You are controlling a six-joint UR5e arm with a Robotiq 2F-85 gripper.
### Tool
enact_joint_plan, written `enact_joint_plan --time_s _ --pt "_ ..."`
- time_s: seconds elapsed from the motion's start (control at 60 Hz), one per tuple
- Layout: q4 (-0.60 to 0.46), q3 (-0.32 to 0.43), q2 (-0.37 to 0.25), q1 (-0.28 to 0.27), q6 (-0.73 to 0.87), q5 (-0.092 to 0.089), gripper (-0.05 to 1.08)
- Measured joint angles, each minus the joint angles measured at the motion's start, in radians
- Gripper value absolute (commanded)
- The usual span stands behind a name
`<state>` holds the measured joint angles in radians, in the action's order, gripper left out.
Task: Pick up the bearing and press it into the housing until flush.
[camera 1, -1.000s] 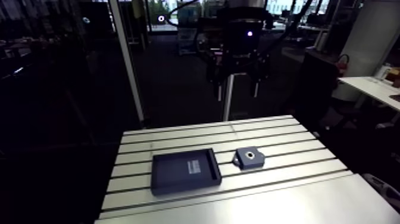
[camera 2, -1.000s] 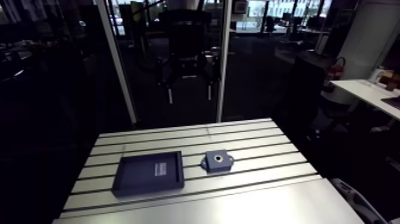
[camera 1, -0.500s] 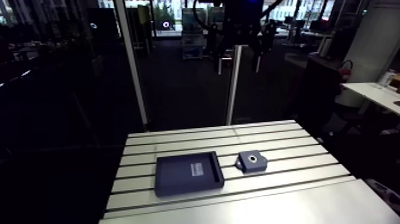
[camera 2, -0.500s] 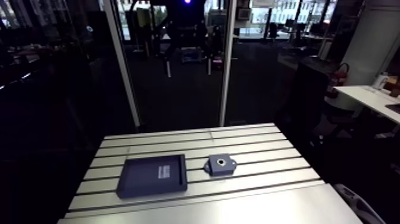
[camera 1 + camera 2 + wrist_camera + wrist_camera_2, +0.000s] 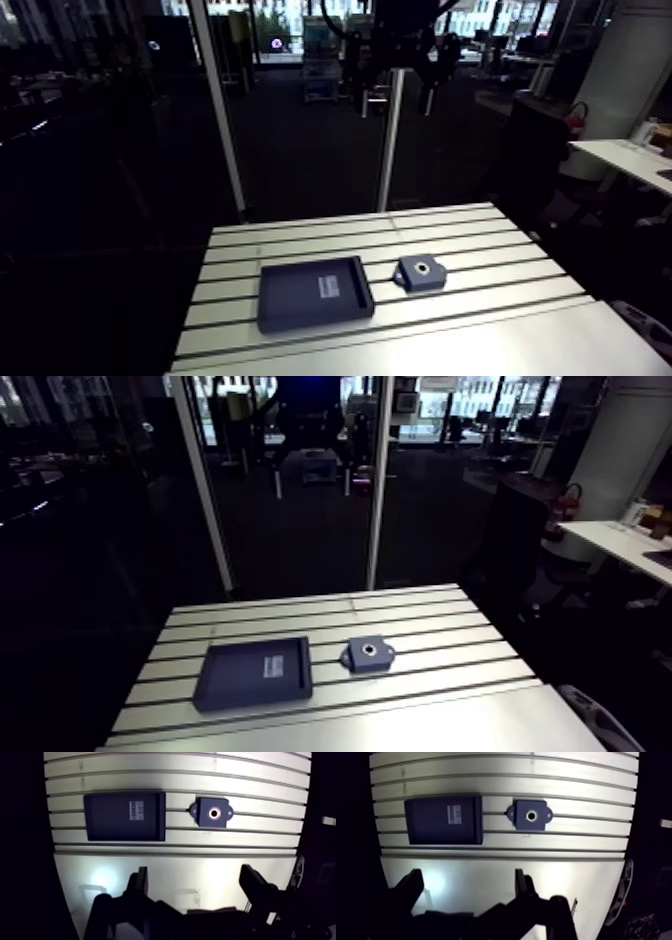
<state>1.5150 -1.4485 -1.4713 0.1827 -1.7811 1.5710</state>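
A small dark housing (image 5: pixel 212 812) with two mounting ears lies flat on the slotted table (image 5: pixel 150 877). A bright ring shows around its centre hole. I see no loose bearing in any view. My gripper (image 5: pixel 195 874) hangs high above the table's plain front strip, open, with nothing between its fingers. The housing is far ahead of it and slightly toward one finger (image 5: pixel 248 877). In the arm view the gripper (image 5: pixel 398 90) is up near the top edge, well above the housing (image 5: pixel 421 272).
A flat dark tray (image 5: pixel 124 816) with a small white label lies beside the housing, a short gap apart; in the arm view the tray (image 5: pixel 314 292) is left of it. The table's edges drop into darkness on both sides.
The gripper has risen toward the top edge of the arm view since the earliest frame. The whole picture shifted a little with the camera. Housing and tray stay put.
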Motion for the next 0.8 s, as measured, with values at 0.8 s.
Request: enact_joint_plan --time_s 0.8 --pt "0.005 0.017 0.007 -0.002 0.001 -0.009 0.01"
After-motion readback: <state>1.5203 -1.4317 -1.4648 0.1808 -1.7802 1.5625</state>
